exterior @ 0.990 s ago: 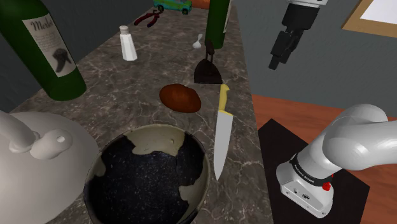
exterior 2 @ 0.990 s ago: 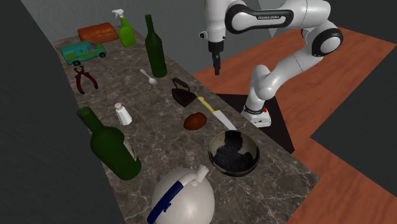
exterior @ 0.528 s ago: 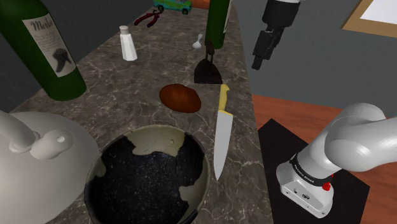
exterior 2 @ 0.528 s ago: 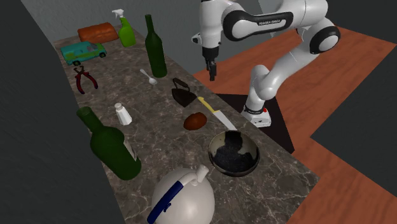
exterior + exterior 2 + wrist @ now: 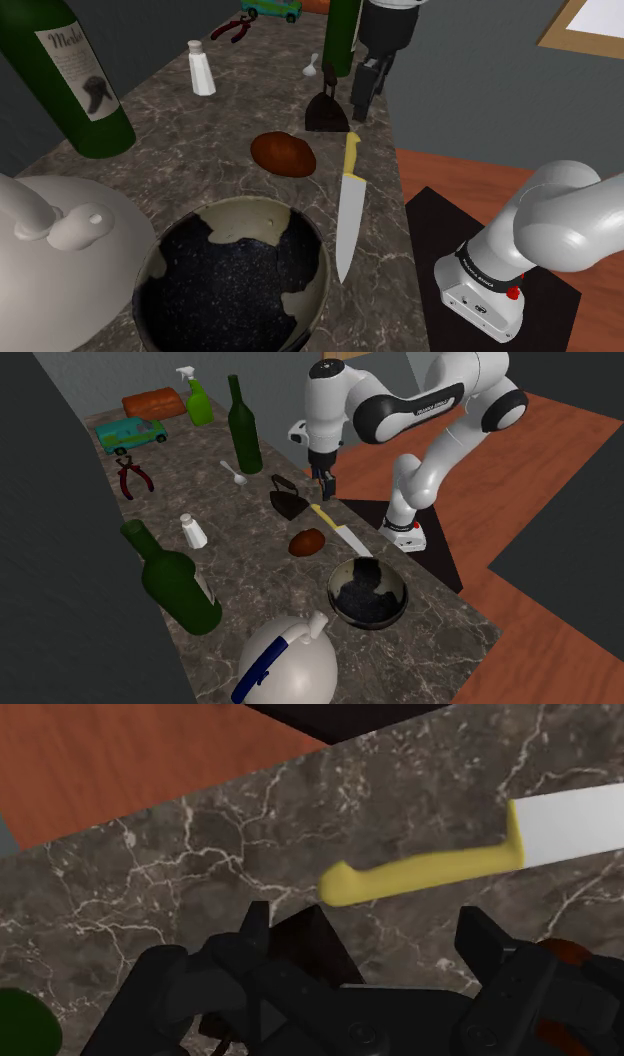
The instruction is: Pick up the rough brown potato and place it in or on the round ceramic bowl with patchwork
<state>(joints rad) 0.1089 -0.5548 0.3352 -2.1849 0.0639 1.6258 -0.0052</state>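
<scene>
Found a white jug (image 5: pixel 50 245) at the shoulder view's lower left, on a dark veined counter (image 5: pixel 190 160). Saw a big green bottle (image 5: pixel 70 85) with a paper label behind it. Noted a white shaker (image 5: pixel 202 70) further back, with red-handled pliers (image 5: pixel 235 30) and a toy van (image 5: pixel 272 8) at the far end.

Saw the bowl (image 5: pixel 247 211) at the near edge, just beside the jug. Found it upright, dark and speckled inside, with cream patches round the rim. Found the potato (image 5: pixel 283 153) lying on the counter behind the bowl, reddish brown and apart from it. Placed it just beside the yellow handle of a knife (image 5: pixel 348 205); could not tell whether the two touched. Saw the knife's white blade pointing toward the near edge, alongside the bowl.

Noted a small dark iron (image 5: pixel 327 112) behind the potato, a white spoon (image 5: pixel 312 68) past that, and a second green bottle (image 5: pixel 345 35) upright at the back. Spotted the gripper (image 5: pixel 358 105) hanging above the counter just to the right of the iron, apart from the potato. Found the black fingers (image 5: pixel 256 919) apart in the wrist view, clasping nothing, with the iron and the knife handle below them. Saw the white arm (image 5: pixel 560 215) rising from its stand (image 5: pixel 430 215) at the lower right.
</scene>
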